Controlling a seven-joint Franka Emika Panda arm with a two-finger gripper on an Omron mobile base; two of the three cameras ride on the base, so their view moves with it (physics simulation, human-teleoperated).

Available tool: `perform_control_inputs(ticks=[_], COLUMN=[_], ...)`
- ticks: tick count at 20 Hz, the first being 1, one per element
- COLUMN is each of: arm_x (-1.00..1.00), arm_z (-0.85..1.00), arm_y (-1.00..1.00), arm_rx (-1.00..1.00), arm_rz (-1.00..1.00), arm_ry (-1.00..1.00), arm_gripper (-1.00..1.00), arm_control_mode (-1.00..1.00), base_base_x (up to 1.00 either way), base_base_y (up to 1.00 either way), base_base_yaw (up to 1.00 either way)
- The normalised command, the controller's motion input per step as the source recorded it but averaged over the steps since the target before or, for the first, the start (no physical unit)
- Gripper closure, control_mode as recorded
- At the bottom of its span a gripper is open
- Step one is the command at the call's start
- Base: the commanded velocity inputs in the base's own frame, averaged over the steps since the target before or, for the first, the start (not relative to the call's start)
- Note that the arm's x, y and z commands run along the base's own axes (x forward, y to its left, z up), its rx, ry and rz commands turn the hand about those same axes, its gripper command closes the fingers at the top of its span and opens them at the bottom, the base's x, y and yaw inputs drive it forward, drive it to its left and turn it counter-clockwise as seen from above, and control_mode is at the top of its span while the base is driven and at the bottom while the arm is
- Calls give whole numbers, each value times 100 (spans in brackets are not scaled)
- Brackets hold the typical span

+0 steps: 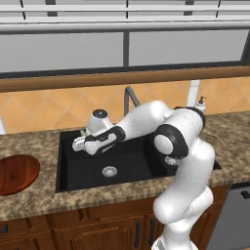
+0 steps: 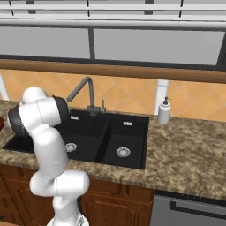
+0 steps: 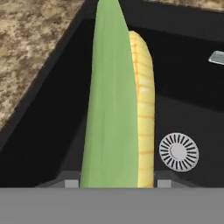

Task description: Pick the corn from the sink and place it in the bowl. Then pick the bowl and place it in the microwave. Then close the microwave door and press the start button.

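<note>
Between the fingertips of my gripper (image 3: 116,183), low over the left basin of the black rectangular double-basin sink (image 1: 83,173), stood the small yellow cob of corn with its light green husk (image 3: 118,109), running straight out from the closed-in jaws, which held it. Beyond the gripper lay a round silver drain (image 3: 178,152). Well off to the gripper's side, the wide reddish-brown wooden bowl (image 1: 17,173) sat on the speckled granite counter (image 1: 39,205). I judged the pick made; bowl, microwave, door and button all remained.

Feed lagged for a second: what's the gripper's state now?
Gripper: shut on the corn, held over the sink basin.
</note>
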Motion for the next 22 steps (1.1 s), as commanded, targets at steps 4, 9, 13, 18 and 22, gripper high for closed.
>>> perform_control_inputs(ticks=[4,9,13,18,22], arm_x=[-54,-65,-66,-35,-2], arm_z=[100,79,34,0,19], arm_y=[20,49,62,82,73], arm_rx=[-1,-1,0,0,1], arm_rz=[0,0,2,0,0], arm_ry=[6,11,7,-10,8], arm_gripper=[100,100,100,100,100], arm_control_mode=[-100,-100,-100,-100,-100], base_base_x=[0,0,0,0,0], base_base_y=[0,0,0,0,0], base_base_yaw=[0,0,0,0,0])
